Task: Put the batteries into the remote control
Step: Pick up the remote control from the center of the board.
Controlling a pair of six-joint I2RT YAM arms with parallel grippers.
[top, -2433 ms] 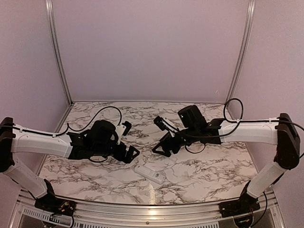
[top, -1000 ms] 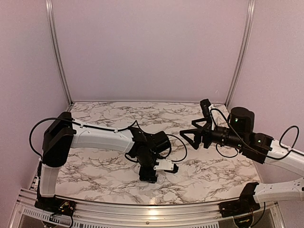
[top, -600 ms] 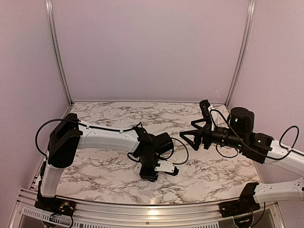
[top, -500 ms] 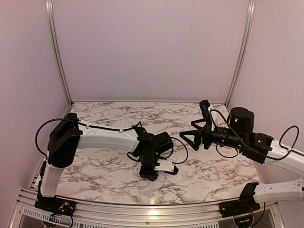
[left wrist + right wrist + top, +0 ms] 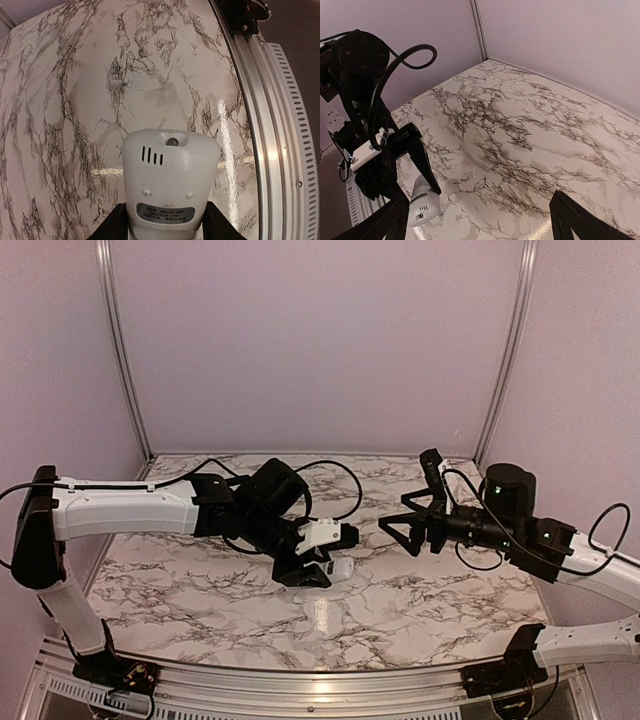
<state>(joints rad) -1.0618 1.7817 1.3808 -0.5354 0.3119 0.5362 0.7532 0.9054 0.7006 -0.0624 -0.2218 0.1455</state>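
1. Toward the front edge of the tabletop, the left end effector grips the white remote control by its sides, label side facing the wrist camera.
2. Farther back on the right, the right end effector hangs spread wide, holding nothing, apart from the remote control.

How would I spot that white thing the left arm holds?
Find the marble table, then follow the left arm to the left gripper. Between its black fingers sits the remote control: rounded white plastic with small slots and a grey label.
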